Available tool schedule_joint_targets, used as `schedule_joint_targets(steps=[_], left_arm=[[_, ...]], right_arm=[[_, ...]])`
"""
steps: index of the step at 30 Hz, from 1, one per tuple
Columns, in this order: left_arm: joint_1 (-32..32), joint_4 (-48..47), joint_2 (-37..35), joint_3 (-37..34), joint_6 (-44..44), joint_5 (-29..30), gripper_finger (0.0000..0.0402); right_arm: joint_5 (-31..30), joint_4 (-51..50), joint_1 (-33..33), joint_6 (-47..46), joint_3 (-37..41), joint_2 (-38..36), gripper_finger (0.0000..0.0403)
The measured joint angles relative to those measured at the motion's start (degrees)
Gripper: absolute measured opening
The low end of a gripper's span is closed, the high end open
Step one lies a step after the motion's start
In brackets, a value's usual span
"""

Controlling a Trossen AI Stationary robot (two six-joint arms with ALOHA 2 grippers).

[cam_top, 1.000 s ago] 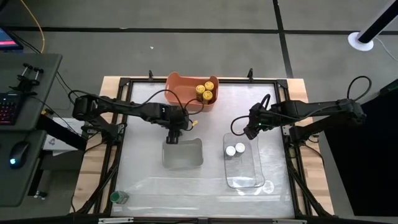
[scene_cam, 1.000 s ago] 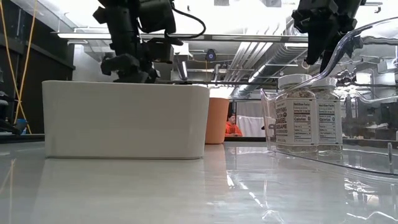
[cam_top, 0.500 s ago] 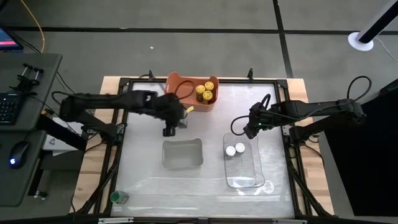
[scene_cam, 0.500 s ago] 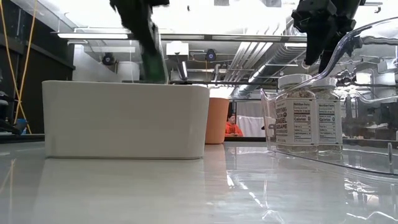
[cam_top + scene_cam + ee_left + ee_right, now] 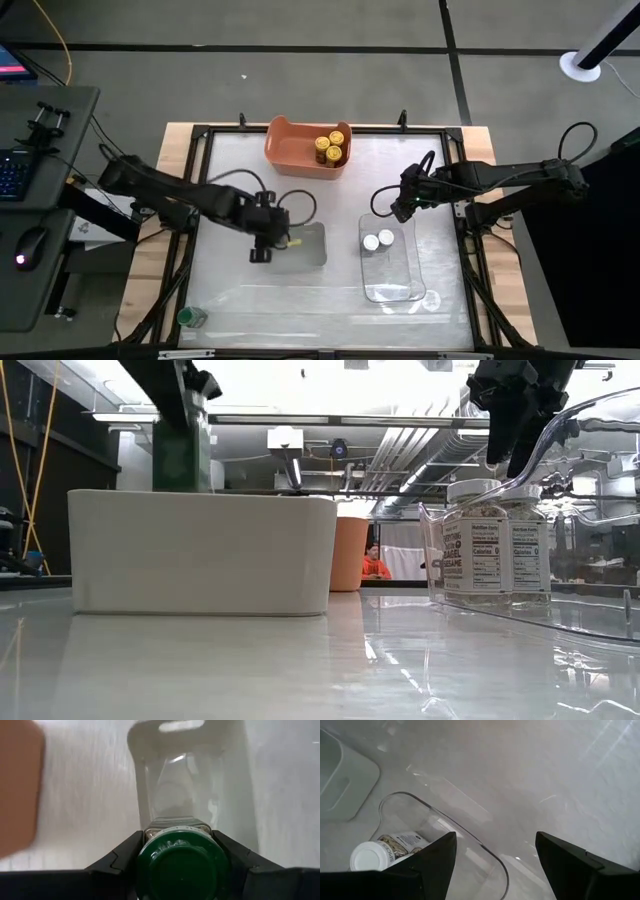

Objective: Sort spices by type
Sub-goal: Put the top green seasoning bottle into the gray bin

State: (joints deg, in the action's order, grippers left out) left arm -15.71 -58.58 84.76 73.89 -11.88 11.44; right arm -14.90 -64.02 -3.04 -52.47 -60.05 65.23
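1. A green-capped jar (image 5: 182,865) is pinched between the left gripper (image 5: 262,243)'s fingers (image 5: 120,860), right over the grey tray (image 5: 300,250).
2. The right gripper (image 5: 403,207)'s fingers (image 5: 432,857) are spread wide, nothing held.
3. Two white-capped jars (image 5: 377,240) are stood in the clear tray (image 5: 395,285); yellow-capped ones (image 5: 330,147) in the orange bin (image 5: 290,150).

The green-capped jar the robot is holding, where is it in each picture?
High view: hidden under the left gripper, at the grey tray's left edge.
Low view: the green-capped jar hangs upper left, above the tray's white wall.
Left wrist view: bottom middle, cap facing the camera, clamped between both fingers.
Right wrist view: not in it.
Shared landmark: the grey tray, also partly in the right wrist view.
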Motion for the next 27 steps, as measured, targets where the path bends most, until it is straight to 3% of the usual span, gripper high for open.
schedule_joint_targets(steps=[9, 14, 18, 27], left_arm=[[-1.39, 0.40, 6.74, -0.08, -7.34, 2.17, 0.0163], [-2.03, 5.74, 5.26, -5.92, -8.95, 1.96, 0.0163], [-2.60, 5.23, 3.68, -9.19, -8.51, 1.28, 0.0163], [-2.04, 5.90, 3.16, -9.44, -3.34, 0.95, 0.0163]], right_arm=[[-0.37, 0.10, 0.01, 0.69, -0.02, 0.00, 0.0268], [-0.39, 0.08, 0.02, 1.52, -0.02, 0.00, 0.0268], [-0.39, 0.10, 0.02, 1.53, -0.04, 0.00, 0.0268], [-0.40, 0.10, 0.01, 1.15, -0.04, 0.00, 0.0268]])
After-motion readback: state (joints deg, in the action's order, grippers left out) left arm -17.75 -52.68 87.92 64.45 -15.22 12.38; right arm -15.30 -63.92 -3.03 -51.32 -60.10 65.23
